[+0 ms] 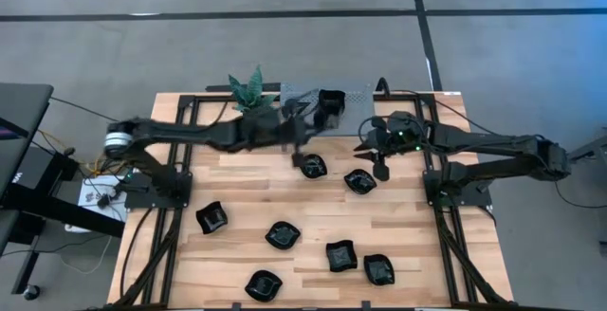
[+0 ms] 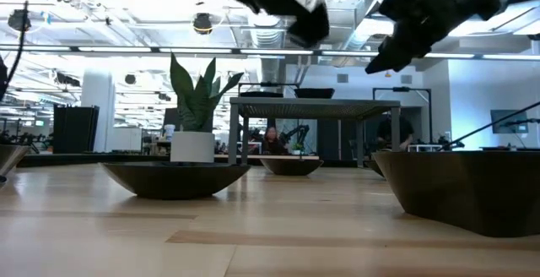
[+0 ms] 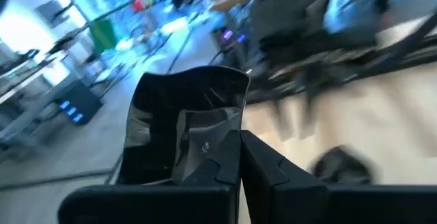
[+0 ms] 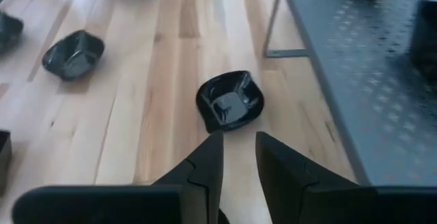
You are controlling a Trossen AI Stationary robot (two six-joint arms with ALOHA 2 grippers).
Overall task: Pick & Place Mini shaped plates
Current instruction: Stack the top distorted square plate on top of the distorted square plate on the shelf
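Several small black shaped plates lie on the wooden table, among them one near the middle (image 1: pixel 313 167) and one beside it (image 1: pixel 360 180). My left gripper (image 1: pixel 327 112) hangs over the grey perforated shelf (image 1: pixel 322 94) at the far edge, shut on one black plate (image 3: pixel 184 115), also seen high in the low view (image 2: pixel 308 24). My right gripper (image 1: pixel 381 167) hovers above the table right of the middle plates. Its fingers are a little apart and hold nothing. The right wrist view shows a plate (image 4: pixel 229 102) on the table ahead of the right gripper (image 4: pixel 239 152). My left gripper holds the black plate by its side wall (image 3: pixel 235 108). One finger (image 3: pixel 205 145) is inside the hollow and the other (image 3: pixel 273 169) is outside. The plate is lifted clear above the shelf and stands tilted in the hold.
A potted plant (image 1: pixel 250 91) stands at the far edge, left of the shelf. More plates lie toward the near edge (image 1: pixel 211 219), (image 1: pixel 283 235), (image 1: pixel 341 254). The shelf's leg (image 4: pixel 273 26) stands on the table close to the middle plate. Black frame rails run along both sides.
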